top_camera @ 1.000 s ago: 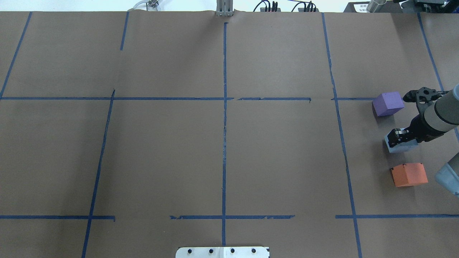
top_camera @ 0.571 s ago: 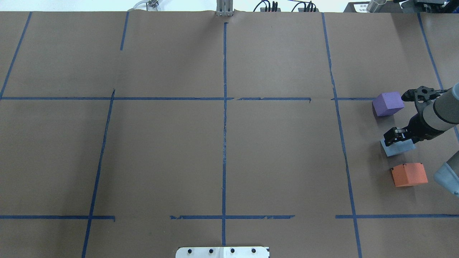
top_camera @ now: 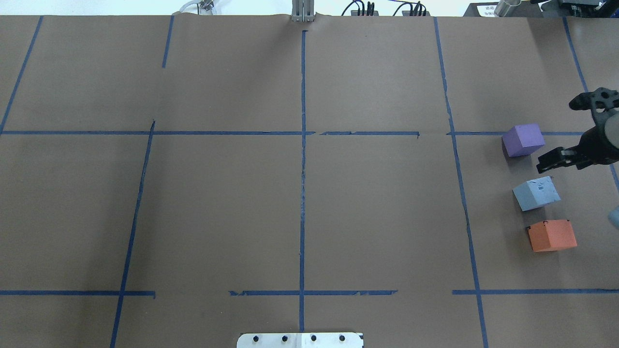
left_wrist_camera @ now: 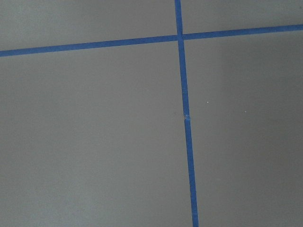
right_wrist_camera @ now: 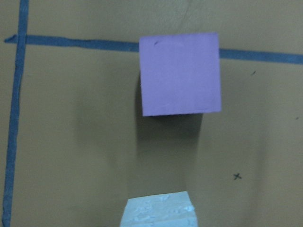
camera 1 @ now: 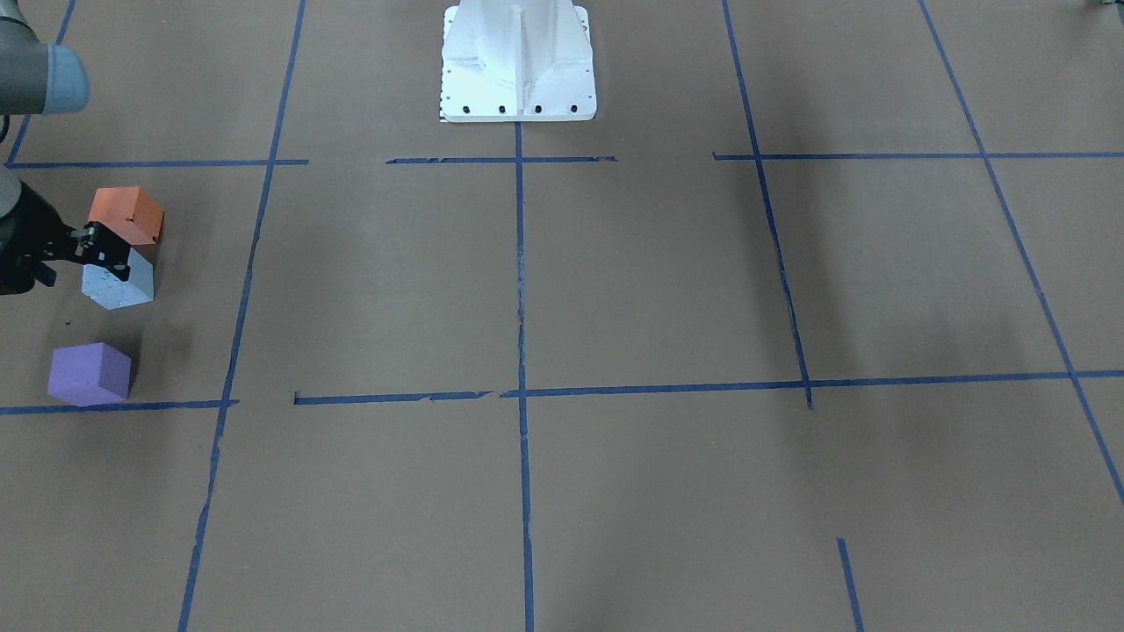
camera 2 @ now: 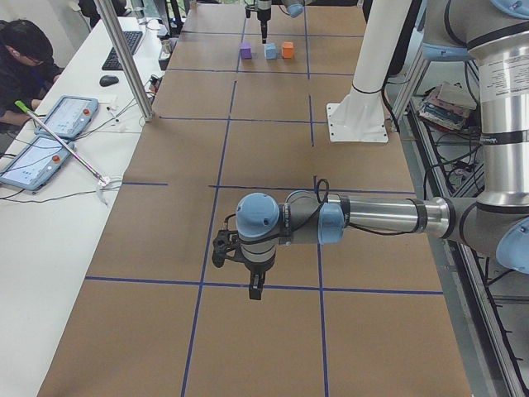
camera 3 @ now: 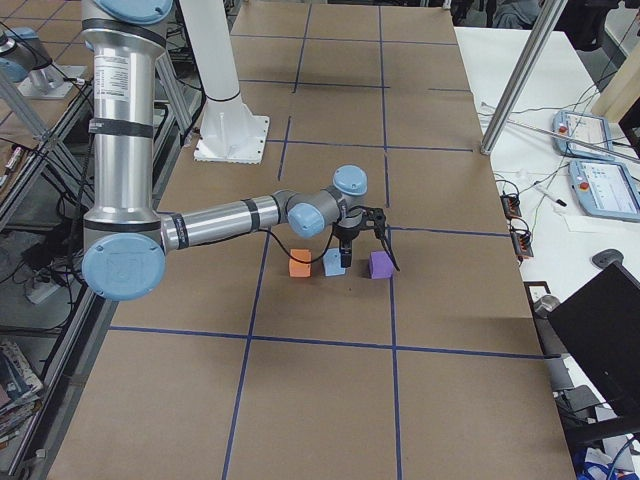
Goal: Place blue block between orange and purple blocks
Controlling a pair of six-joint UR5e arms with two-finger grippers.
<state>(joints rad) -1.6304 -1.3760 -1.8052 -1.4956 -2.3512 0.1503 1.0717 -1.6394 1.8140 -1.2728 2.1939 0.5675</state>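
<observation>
The light blue block sits on the table between the purple block and the orange block, in a rough line at the far right. My right gripper is open and empty. It hangs above the table beside the purple block, clear of the blue block. In the right side view the right gripper is over the gap between the blue block and the purple block. The right wrist view shows the purple block and the blue block's top. My left gripper hovers far away; I cannot tell whether it is open or shut.
The brown paper-covered table carries a grid of blue tape lines. The white robot base plate is at the near edge. Operators' tablets lie on a side desk.
My right gripper was at the blue block, nudged it slightly left, then let it go and moved up and away toward the purple block. The blue block stays on the table.
</observation>
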